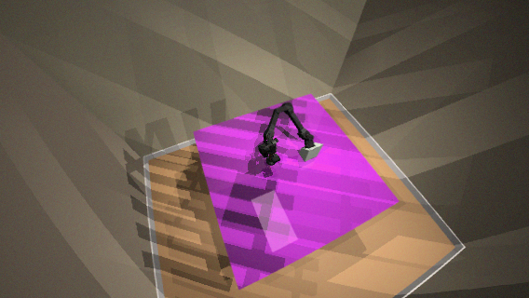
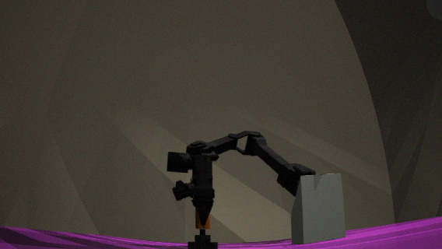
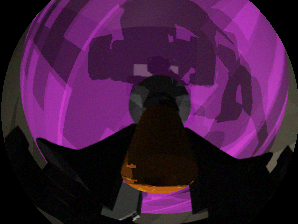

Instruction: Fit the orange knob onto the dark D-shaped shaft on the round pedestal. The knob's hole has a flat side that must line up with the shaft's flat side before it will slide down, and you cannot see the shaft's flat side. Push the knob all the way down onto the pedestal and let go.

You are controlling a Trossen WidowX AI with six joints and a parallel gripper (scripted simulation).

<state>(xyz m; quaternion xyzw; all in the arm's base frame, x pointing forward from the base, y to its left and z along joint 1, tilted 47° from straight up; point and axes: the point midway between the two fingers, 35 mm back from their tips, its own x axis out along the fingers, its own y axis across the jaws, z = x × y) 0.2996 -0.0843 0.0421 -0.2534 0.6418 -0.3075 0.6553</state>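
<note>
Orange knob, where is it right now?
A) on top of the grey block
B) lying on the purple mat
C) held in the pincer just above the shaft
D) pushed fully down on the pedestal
C: in the exterior view the pincer grips the orange knob directly above the dark shaft on the pedestal.

A wooden table with a pale rim fills the lower half of the top view. A magenta mat covers its middle — corner pointing toward the upper centre. On the mat rest the arm's grey base block and the dark pedestal.
</note>
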